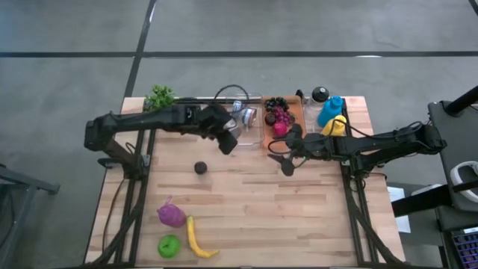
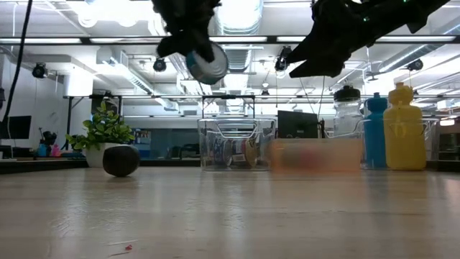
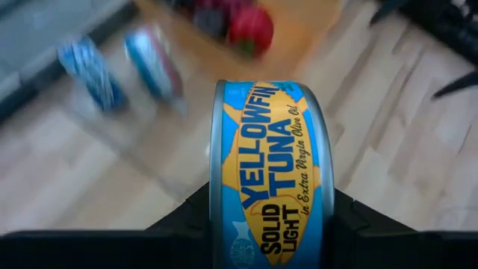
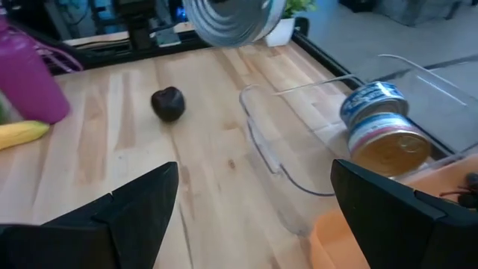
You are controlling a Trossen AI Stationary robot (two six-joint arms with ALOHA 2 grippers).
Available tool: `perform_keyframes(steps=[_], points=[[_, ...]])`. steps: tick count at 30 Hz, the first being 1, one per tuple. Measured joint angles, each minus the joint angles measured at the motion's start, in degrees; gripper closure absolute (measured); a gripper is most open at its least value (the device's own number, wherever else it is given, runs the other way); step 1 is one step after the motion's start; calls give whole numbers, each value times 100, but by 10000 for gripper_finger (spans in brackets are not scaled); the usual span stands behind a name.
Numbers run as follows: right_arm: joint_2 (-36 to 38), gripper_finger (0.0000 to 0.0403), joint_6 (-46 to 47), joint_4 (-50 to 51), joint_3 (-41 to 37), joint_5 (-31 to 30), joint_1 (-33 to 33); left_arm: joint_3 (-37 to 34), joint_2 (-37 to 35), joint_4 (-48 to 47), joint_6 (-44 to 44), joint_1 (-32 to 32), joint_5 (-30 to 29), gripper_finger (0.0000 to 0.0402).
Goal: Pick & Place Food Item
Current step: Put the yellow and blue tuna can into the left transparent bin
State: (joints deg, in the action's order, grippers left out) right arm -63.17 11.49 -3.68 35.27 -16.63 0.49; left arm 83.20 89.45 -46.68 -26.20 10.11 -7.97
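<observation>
Left tool (image 3: 272,224) clamps the tuna can (image 3: 270,175) (held on edge) above the table (image 1: 299,202).

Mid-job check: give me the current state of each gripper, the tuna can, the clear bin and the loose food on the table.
left gripper: shut on tuna can, raised above the table.
tuna can: held on edge, lifted clear.
right gripper: open, empty, hovering beside the orange tray.
clear bin: on the table, two cans lying inside.
dark plum: loose on the table, untouched.
banana: lying near the front edge.
green apple: resting beside banana.
</observation>
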Motion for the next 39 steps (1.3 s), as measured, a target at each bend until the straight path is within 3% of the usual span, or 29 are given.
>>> perform_keyframes(steps=[8,26,39], points=[[-1,63,10,-11,0,-203,0,240,720,538,1548,453,26,267],[2,75,8,4,0,-203,0,240,2075,969,1646,631,-209,267],[2,53,-12,-4,0,-203,0,190,2332,1189,1486,708,-192,267]])
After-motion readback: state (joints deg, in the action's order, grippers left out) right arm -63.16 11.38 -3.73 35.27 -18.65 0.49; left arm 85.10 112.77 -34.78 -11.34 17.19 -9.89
